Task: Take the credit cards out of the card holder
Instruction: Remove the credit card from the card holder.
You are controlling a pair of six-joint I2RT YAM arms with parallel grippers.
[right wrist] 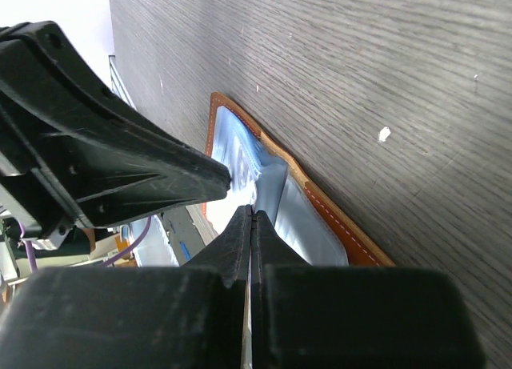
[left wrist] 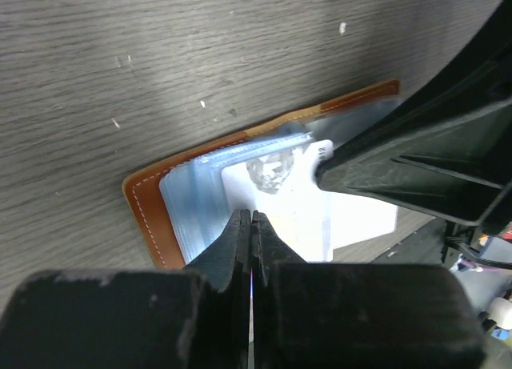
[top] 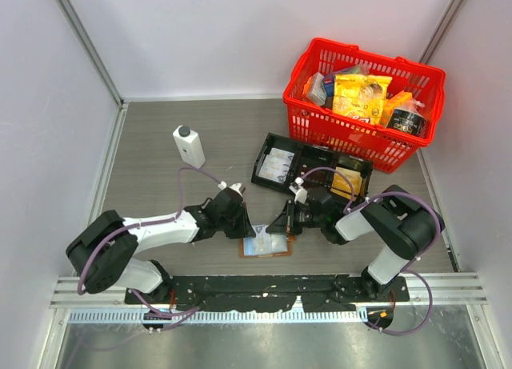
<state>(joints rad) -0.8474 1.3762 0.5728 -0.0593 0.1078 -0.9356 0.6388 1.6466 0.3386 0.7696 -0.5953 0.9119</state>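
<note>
Two closed grippers meet on the open card holder (top: pixel 270 246), lower centre overhead; we should pin it with the right gripper (right wrist: pixel 253 211) while the left gripper (left wrist: pixel 252 215) slides a credit card (left wrist: pixel 292 221) out flat.

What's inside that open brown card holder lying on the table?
Inside the card holder are pale blue pockets, with a whitish card partly out. The shut jaws of the left gripper and right gripper cover part, so other cards cannot be seen.
</note>
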